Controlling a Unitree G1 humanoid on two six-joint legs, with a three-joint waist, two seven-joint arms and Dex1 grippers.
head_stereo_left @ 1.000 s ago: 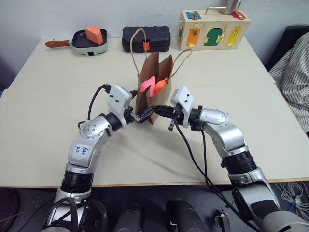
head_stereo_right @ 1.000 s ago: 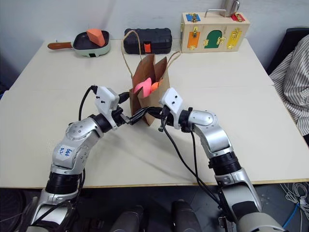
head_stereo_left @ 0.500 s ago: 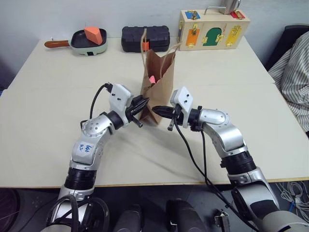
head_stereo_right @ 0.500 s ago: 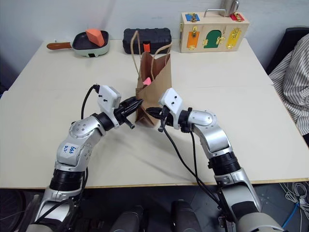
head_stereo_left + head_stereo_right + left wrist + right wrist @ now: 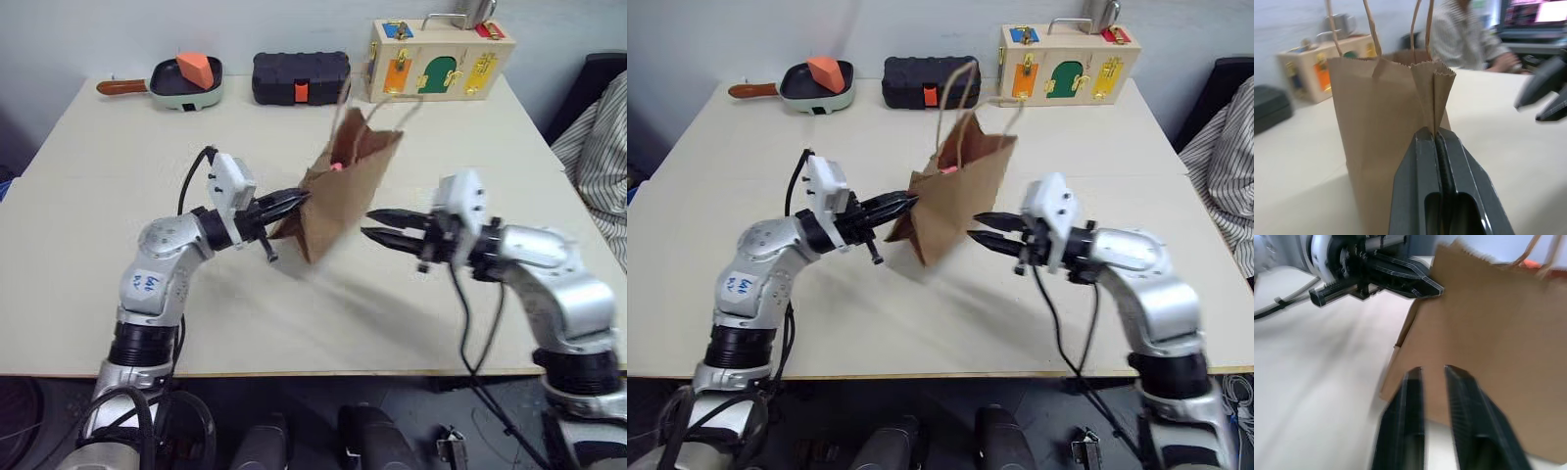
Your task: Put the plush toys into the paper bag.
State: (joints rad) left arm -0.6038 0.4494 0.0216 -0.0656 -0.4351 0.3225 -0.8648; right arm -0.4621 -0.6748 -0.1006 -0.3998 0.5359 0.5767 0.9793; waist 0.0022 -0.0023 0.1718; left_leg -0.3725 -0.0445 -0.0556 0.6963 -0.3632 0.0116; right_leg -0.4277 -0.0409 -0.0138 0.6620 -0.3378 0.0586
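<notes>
The brown kraft paper bag (image 5: 343, 196) with tan twisted-cord loop handles hangs tilted over the middle of the cream table (image 5: 98, 255), its mouth leaning toward one o'clock. A pink plush toy (image 5: 336, 166) peeks out at the bag's rim. The left gripper (image 5: 297, 199), at nine o'clock from the bag, has its black fingers (image 5: 1422, 161) pressed together, pinching the bag's folded side edge. The right gripper (image 5: 377, 224), at four o'clock from the bag, stands just clear of the paper, its two fingers (image 5: 1405, 406) slightly parted around nothing.
</notes>
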